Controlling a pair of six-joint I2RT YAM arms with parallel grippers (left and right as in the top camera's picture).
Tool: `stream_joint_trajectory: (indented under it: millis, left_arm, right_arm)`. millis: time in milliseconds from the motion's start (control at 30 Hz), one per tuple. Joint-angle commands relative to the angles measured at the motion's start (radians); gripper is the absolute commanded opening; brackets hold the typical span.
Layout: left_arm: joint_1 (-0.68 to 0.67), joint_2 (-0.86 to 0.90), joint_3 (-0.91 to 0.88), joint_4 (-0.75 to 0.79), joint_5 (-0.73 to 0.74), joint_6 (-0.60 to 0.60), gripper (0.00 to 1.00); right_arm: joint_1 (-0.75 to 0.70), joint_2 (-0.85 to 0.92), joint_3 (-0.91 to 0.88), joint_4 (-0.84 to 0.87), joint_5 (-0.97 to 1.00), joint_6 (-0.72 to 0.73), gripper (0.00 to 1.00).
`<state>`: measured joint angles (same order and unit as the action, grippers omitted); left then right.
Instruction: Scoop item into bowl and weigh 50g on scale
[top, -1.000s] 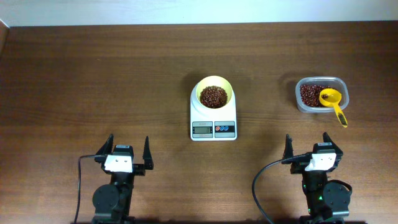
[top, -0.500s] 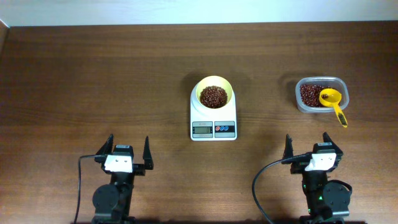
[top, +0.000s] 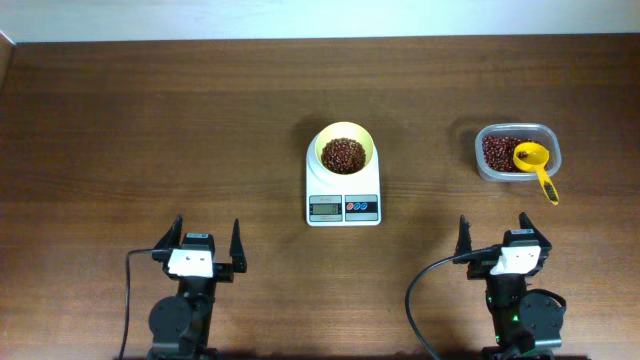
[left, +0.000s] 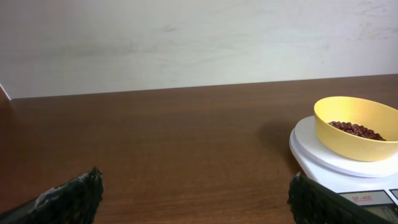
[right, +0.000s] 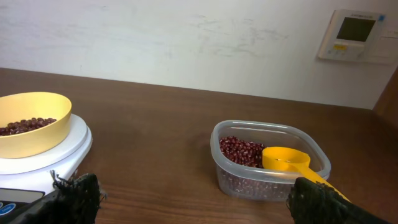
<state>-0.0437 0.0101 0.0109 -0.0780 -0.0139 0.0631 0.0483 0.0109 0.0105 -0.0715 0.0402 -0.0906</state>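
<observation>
The pale-yellow bowl (top: 344, 149) sits on the white scale (top: 343, 206) at the table's middle and holds a heap of dark reddish-brown beans (top: 343, 155). The bowl also shows in the left wrist view (left: 354, 135) and in the right wrist view (right: 28, 130). More beans (top: 497, 150) lie in a clear container (top: 517, 153) at the right. A yellow scoop (top: 535, 166) rests in it, handle over the rim. My left gripper (top: 208, 244) is open and empty near the front edge. My right gripper (top: 494, 236) is open and empty, in front of the container (right: 268, 159).
A white wall runs behind the table's far edge. A wall-mounted thermostat (right: 354, 34) shows in the right wrist view. Bare wood lies between the grippers and the scale.
</observation>
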Motion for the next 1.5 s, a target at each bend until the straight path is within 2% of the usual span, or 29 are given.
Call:
stream_joint_trajectory:
  millis: [0, 1467]
  left_arm:
    - [-0.004, -0.005, -0.002, -0.006, 0.015, -0.006, 0.99]
    - [-0.004, -0.005, -0.002, -0.006, 0.015, -0.006, 0.99]
  right_arm:
    - [-0.005, -0.008, -0.005, -0.008, -0.002, -0.01, 0.99]
    - [-0.005, -0.008, -0.005, -0.008, 0.001, 0.042, 0.99]
